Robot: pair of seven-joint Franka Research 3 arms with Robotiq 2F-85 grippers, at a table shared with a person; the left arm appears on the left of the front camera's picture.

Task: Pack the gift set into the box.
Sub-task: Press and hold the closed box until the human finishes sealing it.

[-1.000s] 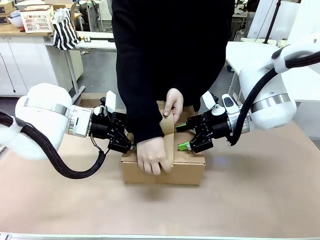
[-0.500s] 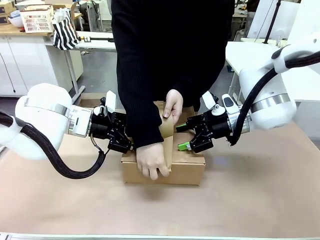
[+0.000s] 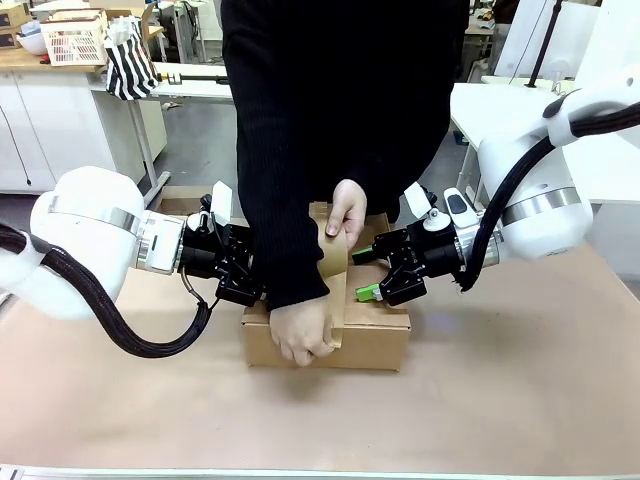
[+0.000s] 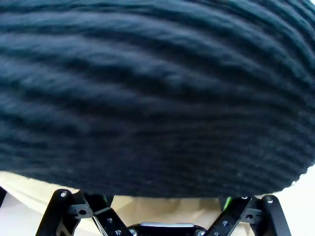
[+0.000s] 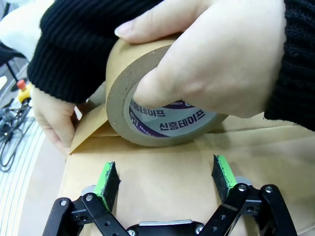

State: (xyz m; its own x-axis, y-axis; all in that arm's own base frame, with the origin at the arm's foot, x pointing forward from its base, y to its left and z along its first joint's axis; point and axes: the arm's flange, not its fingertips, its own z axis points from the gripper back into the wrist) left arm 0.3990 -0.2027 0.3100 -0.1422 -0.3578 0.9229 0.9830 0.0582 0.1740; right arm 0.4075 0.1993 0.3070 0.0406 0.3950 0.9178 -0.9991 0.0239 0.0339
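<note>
On the table [image 3: 520, 400], at its middle, the box [image 3: 375, 340] is set flat with flaps closed, near the far edge and flanked by both arms. A person in a black sleeve [image 3: 270, 200] is bent over it from the far side. A strip of brown tape is being drawn across the top seam. Against the frames of a second ago, the near hand [image 3: 300, 335] has slid lower over the front edge of the box, pressing the tape end down the front face, while the far hand [image 3: 348, 210] has held the tape roll [image 5: 162, 118] almost in place above the top. This is judged to mean packing is finished and sealing is under way.

The left gripper [image 3: 258, 288] is seen level at the box's left upper edge, half hidden behind the sleeve; its fingers are spread, though the left wrist view is mostly blocked by knit fabric. The right gripper [image 5: 165, 179] is seen with its fingers wide apart and nothing between them, the green pads [image 5: 107, 178] just above the box top, close beside the roll.

Room: bare table is left ahead of and to both sides of the box. Over the top itself little room is left, hands and roll lying between the two grippers.
</note>
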